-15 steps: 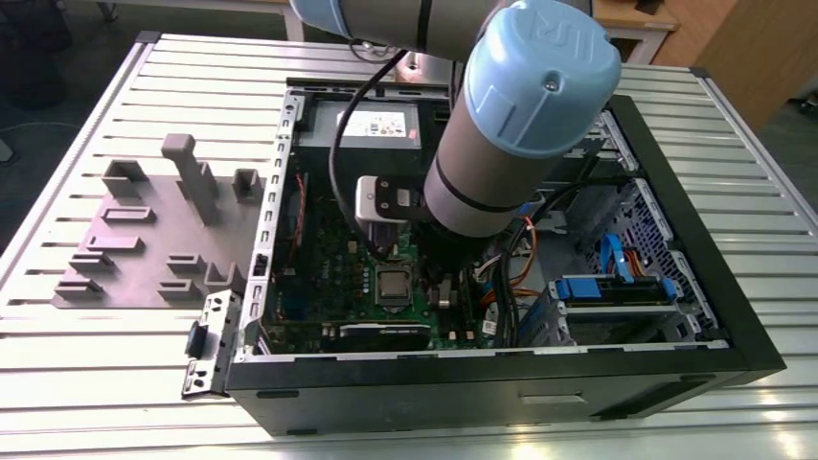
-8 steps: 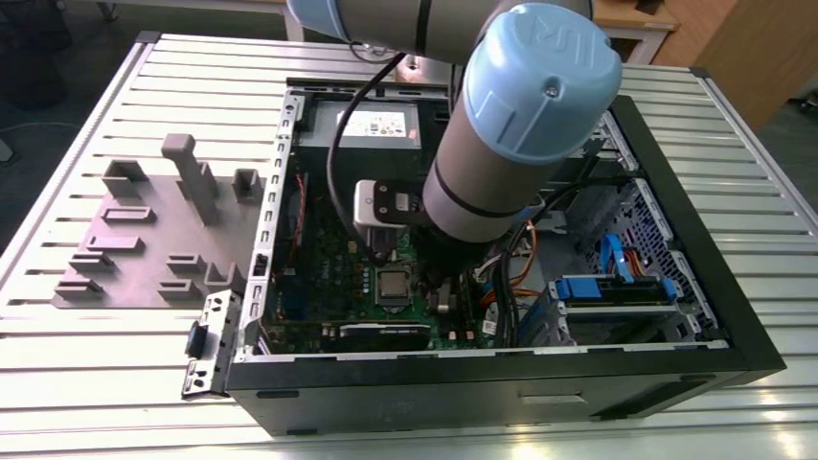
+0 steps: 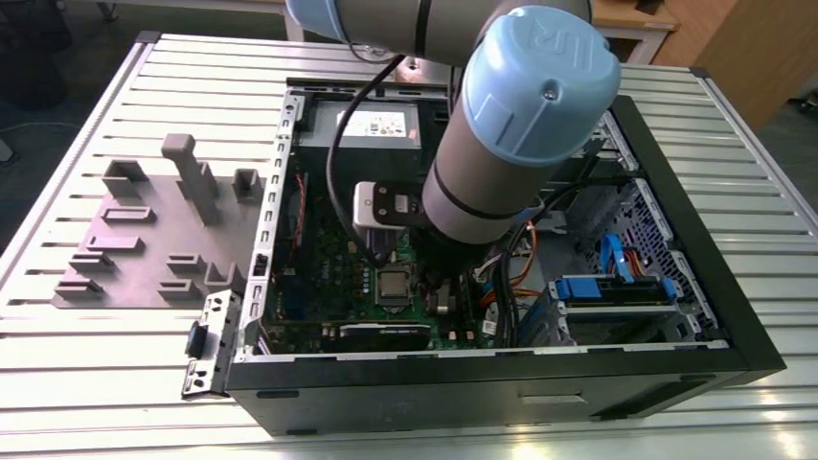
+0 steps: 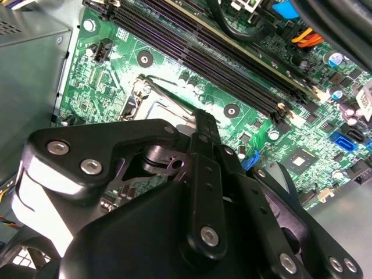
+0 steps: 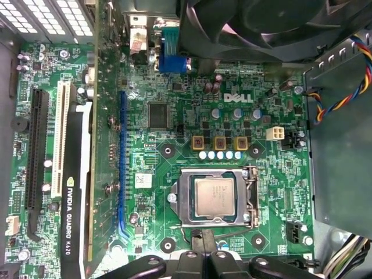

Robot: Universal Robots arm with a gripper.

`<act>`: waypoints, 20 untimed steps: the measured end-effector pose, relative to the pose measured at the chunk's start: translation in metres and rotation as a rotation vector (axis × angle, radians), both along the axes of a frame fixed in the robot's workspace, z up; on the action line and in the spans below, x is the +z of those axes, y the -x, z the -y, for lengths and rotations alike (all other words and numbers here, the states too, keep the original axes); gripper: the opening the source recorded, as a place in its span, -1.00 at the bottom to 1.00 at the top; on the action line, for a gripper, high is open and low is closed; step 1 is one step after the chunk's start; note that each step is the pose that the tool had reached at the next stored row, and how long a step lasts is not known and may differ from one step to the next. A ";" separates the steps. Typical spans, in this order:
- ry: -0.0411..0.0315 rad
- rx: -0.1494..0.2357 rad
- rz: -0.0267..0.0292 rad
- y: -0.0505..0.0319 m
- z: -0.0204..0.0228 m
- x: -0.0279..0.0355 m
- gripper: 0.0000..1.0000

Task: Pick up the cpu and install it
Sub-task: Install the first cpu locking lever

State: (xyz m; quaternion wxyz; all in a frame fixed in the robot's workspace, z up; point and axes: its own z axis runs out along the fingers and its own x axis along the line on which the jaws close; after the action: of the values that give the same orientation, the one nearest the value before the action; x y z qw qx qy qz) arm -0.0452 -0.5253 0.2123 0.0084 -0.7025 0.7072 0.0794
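Observation:
The cpu (image 5: 214, 197), a small silver square chip, lies flat inside the metal socket frame (image 5: 186, 200) on the green motherboard (image 5: 174, 116). In the exterior view the cpu (image 3: 391, 285) sits low in the open black computer case (image 3: 511, 383), beside the arm's wrist. My gripper (image 5: 204, 237) hangs just above the board at the socket's edge, apart from the chip. Its black fingers (image 5: 224, 256) stand together with nothing between them. In the second wrist view the gripper (image 4: 204, 119) points at the socket (image 4: 148, 99), whose thin lever (image 4: 171, 96) stands beside it.
A graphics card (image 5: 72, 197) stands beside the expansion slots. A black fan (image 5: 261, 23) and a grey box (image 5: 343, 151) with coloured cables flank the socket. Memory slots (image 4: 232, 55) run past it. A grey fixture plate (image 3: 153, 240) lies on the slatted table at the exterior view's left.

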 end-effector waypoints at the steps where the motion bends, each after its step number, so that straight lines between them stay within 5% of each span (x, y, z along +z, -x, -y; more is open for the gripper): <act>1: -0.0001 0.000 0.0000 0.0000 0.0000 -0.0003 -0.79; 20: -0.0040 0.000 0.0000 0.0002 0.0047 -0.0047 -0.79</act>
State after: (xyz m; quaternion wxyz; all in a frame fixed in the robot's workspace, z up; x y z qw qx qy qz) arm -0.0454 -0.5299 0.2076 0.0098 -0.7025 0.7070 0.0808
